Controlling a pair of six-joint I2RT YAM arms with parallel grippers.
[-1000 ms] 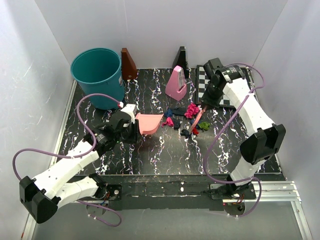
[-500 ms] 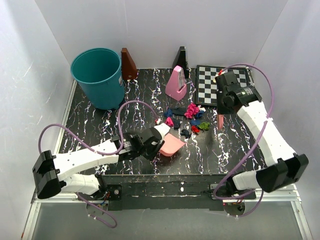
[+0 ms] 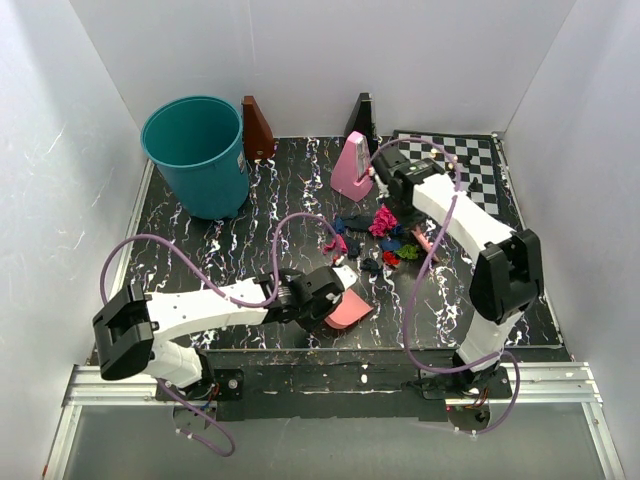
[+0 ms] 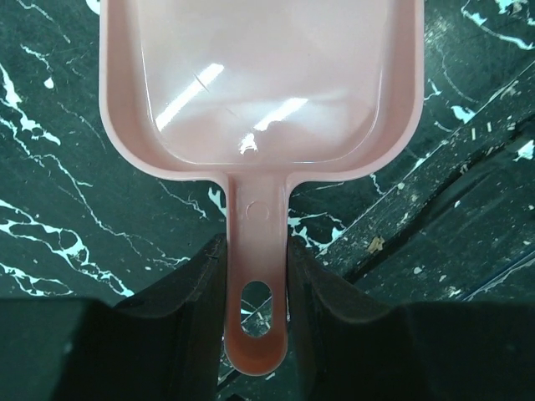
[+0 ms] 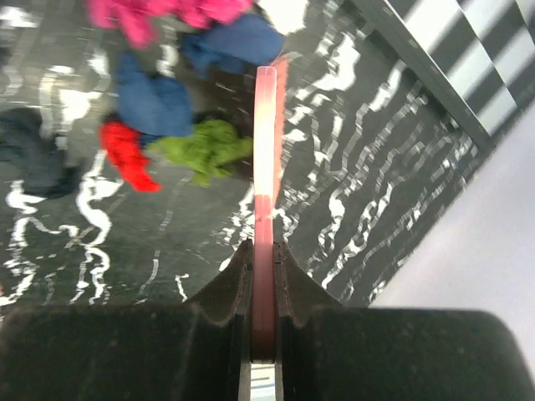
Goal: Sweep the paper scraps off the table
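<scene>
Centrally, the paper scraps (image 3: 383,236) lie in one loose cluster on the bench (image 3: 250,230), a little right of the middle, with magenta, dark blue, red and green wads bunched close together. In the right wrist view a green wad (image 5: 205,150) sits right against a slim pink-red tool (image 5: 265,142) seen edge-on, a red wad (image 5: 125,154) lies just beside the green one, and dark blue wads (image 5: 155,104) lie further along with magenta ones at the top edge. The right gripper (image 5: 263,259) is pinching that tool, its fingers pressed flat on both faces; from above, the right gripper (image 3: 405,205) hangs over the far right side of the cluster. Nearer the front edge, a pink dustpan (image 3: 350,312) lies close to the scraps but apart from them, its open mouth turned toward them. The left gripper (image 4: 257,267) is clamped on the dustpan (image 4: 259,83) by its handle, one dark finger on each side, and shows from above at the end of the left arm (image 3: 318,295). A chessboard (image 3: 475,160) lies at the far right corner, a pink wedge-shaped object (image 3: 352,168) stands just behind the scraps, and a teal bucket (image 3: 195,150) stands at the far left with a brown wedge (image 3: 257,128) beside it.
</scene>
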